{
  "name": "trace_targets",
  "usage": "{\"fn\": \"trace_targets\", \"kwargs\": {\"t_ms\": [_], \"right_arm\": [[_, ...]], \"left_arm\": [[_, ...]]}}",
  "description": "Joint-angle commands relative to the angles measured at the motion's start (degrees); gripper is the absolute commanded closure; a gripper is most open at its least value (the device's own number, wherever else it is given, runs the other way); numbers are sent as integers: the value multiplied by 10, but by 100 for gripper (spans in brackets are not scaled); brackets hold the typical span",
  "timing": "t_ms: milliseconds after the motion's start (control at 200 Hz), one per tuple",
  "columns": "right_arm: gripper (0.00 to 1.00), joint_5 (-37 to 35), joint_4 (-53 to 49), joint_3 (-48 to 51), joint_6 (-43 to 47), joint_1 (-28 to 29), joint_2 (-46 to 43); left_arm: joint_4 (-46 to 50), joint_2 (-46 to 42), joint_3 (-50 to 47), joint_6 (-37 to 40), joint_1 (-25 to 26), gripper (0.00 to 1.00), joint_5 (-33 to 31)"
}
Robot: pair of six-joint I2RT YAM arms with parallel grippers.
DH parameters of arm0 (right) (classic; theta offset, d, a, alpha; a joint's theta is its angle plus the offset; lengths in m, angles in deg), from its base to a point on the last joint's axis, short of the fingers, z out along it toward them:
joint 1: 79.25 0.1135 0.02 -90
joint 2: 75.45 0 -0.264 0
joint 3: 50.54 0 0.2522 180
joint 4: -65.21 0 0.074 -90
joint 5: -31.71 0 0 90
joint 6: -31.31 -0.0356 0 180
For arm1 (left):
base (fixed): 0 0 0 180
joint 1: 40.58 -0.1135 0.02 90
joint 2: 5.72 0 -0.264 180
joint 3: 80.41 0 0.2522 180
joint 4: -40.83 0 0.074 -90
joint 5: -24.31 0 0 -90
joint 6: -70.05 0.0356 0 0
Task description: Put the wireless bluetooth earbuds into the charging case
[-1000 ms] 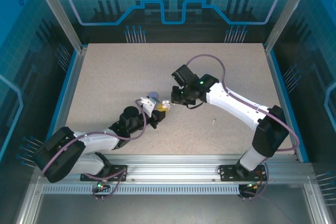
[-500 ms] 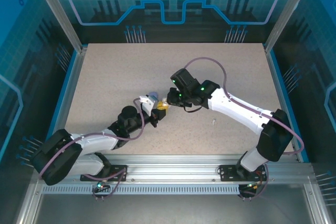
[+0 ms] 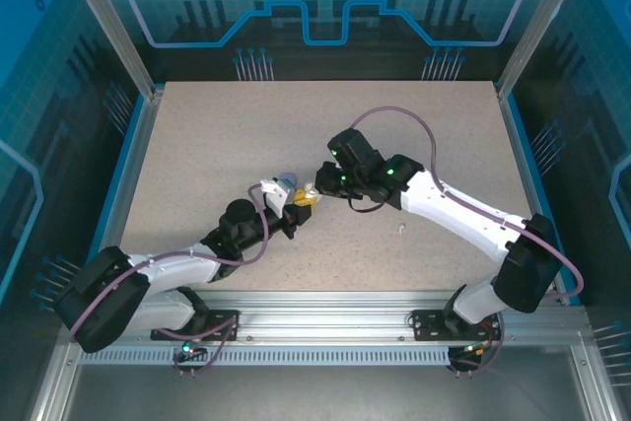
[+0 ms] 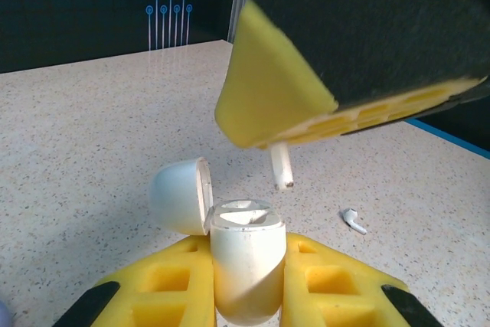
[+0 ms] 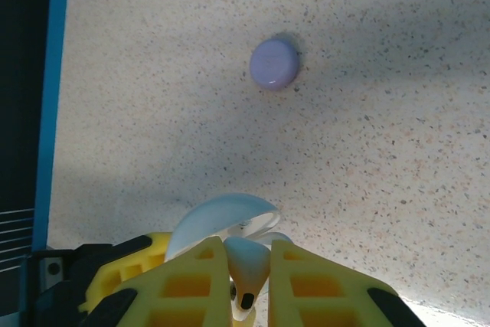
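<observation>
Reaching in from the near left with the left gripper point(image 3: 287, 206) and clamping its yellow fingers point(image 4: 164, 285) on both sides of the white charging case point(image 4: 243, 262), gripping the body low down and leaving the rounded top free. Holding that case with its domed lid point(image 4: 181, 194) swung open to the left and its open mouth facing the other tool. Resting closed on the table point(image 3: 217, 135) just beyond the left gripper, a pale purple round case point(image 5: 274, 64), touching nothing around it. Reaching in from the right toward the left tool near the middle of the table, the right gripper point(image 5: 246, 254), pinching together on a white earbud point(image 4: 282, 168) with the head tucked between the yellow pads point(image 5: 302, 281) and the stem sticking out. Hovering with the stem tip just above the case's mouth, a small gap showing between the two. Lying further right on the bare speckled surface, well apart from both grippers, a second white earbud point(image 4: 353, 220), tipped on its side. Stretching back toward the near right edge, the right arm's white link point(image 3: 463, 214).
</observation>
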Motion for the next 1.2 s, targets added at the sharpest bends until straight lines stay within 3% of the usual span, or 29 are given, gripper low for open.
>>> {"fn": "trace_targets", "kwargs": {"t_ms": [0,1191], "right_arm": [[86,-15,33,10,-5,7,-15],[87,-13,47,43,1,29,-32]], "left_arm": [[-16,-13,10,5,4,85,15],[-46,-33,4,2,4,84,-18]]}}
